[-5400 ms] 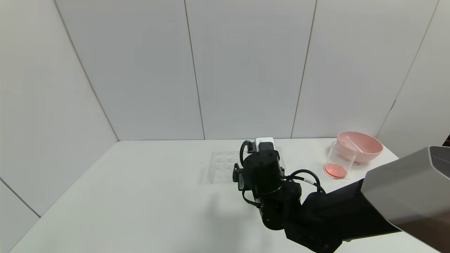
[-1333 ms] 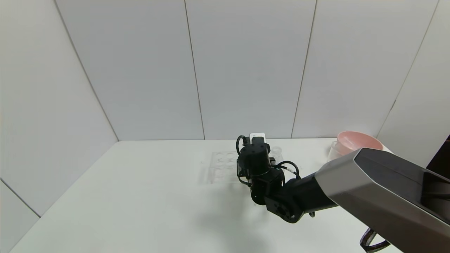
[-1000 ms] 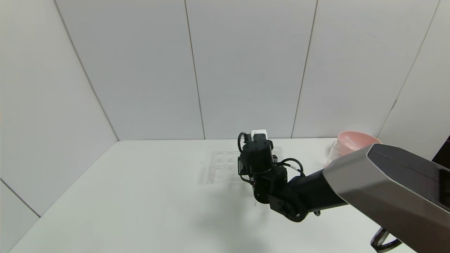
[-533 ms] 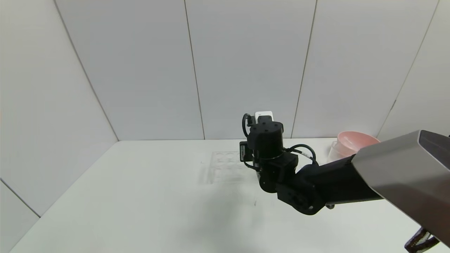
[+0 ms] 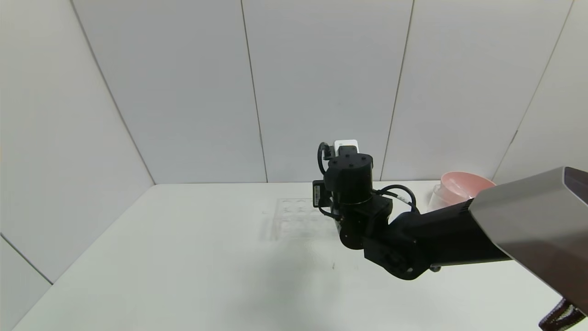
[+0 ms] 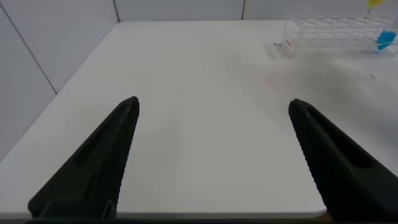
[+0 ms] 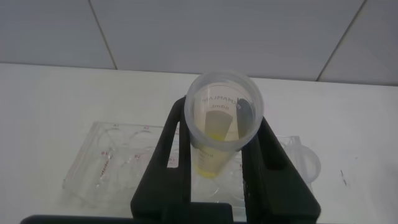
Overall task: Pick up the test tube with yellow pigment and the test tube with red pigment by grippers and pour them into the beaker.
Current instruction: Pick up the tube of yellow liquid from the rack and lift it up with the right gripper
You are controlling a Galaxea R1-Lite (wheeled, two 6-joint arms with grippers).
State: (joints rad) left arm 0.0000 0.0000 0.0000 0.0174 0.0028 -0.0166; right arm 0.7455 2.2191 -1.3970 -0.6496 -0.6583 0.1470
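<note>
**A:** Which end effector has the short clear plastic test tube with yellow pigment (image 7: 217,134)?

**B:** The right end effector (image 7: 216,155). In the right wrist view its black fingers are closed on the tube's wall, one on each side, and the tube stands upright between them with its wide rim towards the camera. Yellow liquid shows low in the tube.

**A:** So the tube's long axis runs roughly vertical?

**B:** As far as I can judge, yes. It sits above the clear plastic well rack (image 7: 124,158) in the lower left of that frame.

**A:** And the clear straight-walled beaker (image 5: 440,198)?

**B:** In the head view it lies at the right of the frame, just in front of the pink bowl (image 5: 461,181) on the white desk (image 5: 183,257) — partly hidden by the right arm. The wrist is at the frame's centre, so I judge the carry goes rightward and the tube must then tip rim-first over the beaker's mouth.

**A:** The left end effector (image 6: 214,155)?

**B:** Wide open and holding nothing, high over the desk's near edge, well apart from the rack — the right arm is clearly nearer. A tube of blue liquid (image 6: 385,40) shows in the upper right of the left wrist view. The red tube I cannot find.
</note>
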